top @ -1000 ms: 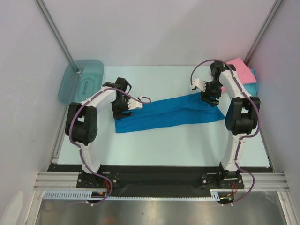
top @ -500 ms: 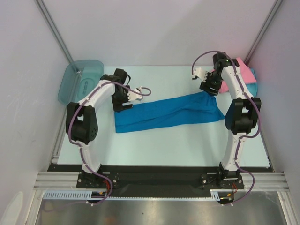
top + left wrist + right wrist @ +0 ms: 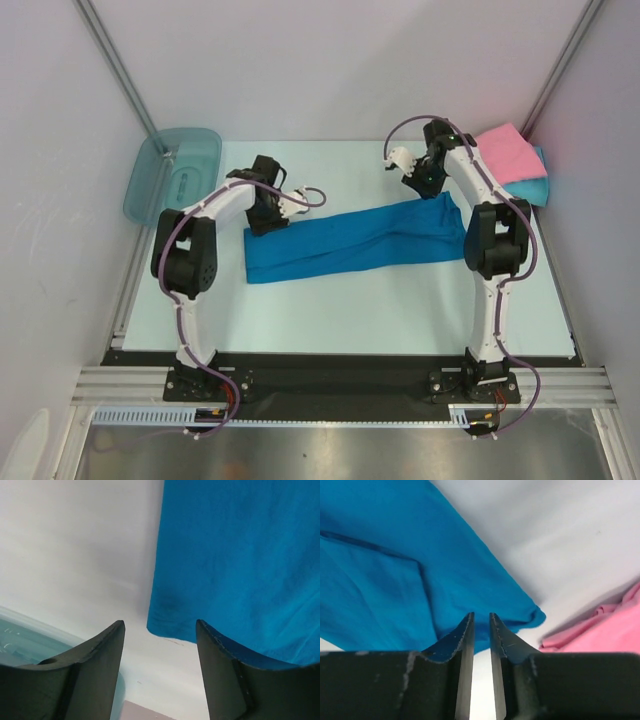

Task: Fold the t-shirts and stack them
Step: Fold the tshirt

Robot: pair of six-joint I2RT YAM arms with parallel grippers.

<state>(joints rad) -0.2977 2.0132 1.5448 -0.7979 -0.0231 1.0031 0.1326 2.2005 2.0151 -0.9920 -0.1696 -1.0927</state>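
A translucent teal bin (image 3: 175, 172) sits at the far left corner of the pale table (image 3: 330, 300), clear of the cloth. Just to its right, the left gripper (image 3: 160, 625) hangs over the left end of the deep blue t-shirt (image 3: 350, 240). Its dark fingers (image 3: 85, 680) are spread wide and nothing is between them.

The blue shirt lies folded into a long band across the middle of the table, sloping slightly away toward the right. Over its far right end is the right gripper (image 3: 481, 616). Its fingers are drawn almost together, with only a thin slit between them and no cloth in it.

At the far right corner, the pink t-shirt (image 3: 505, 152) lies folded on top of the turquoise t-shirt (image 3: 535, 190), near the blue shirt's end.

Only the overhead view shows the bin whole, both arms and the stack. The left wrist view adds the blue shirt's hemmed corner lying flat between the fingertips. The right wrist view adds an overlapping layer edge on the blue cloth, and a strip of bare table separating its corner from the pink cloth.
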